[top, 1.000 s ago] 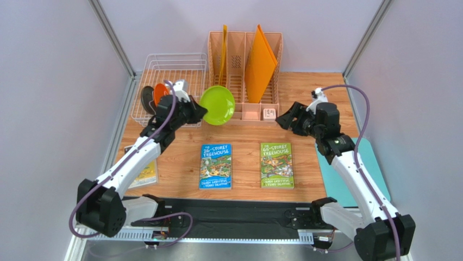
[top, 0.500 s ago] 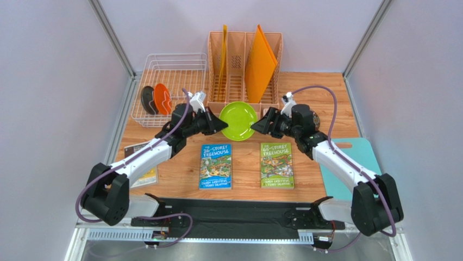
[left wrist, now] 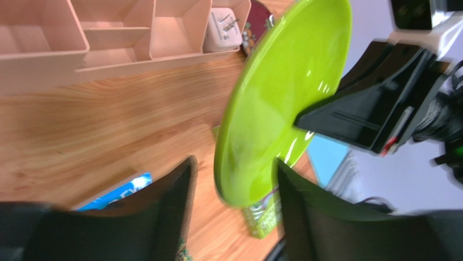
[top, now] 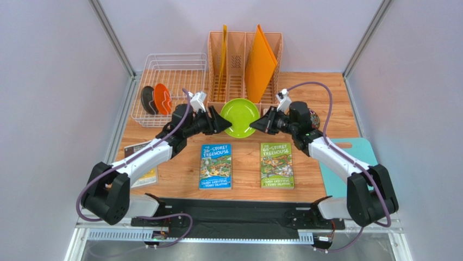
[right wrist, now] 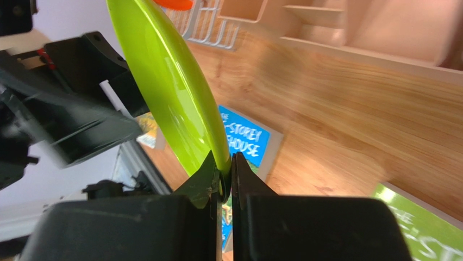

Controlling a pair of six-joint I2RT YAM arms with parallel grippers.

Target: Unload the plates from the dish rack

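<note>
Pinching the lime green plate at its 4 o'clock, my right gripper was clamped; my left gripper straddled 8 o'clock, jaws apart; dish rack sat at 10 o'clock.

Bright, even light from above in the top view, soft faint shadows, all sharp. Wrist views way mushier: smeared desk grain, white glare spots on the lime green plate, near edges dark and blurry.

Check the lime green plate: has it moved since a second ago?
Yes. The lime green plate shifted right, from beside the dish rack to the front middle of the peach organizer.
</note>
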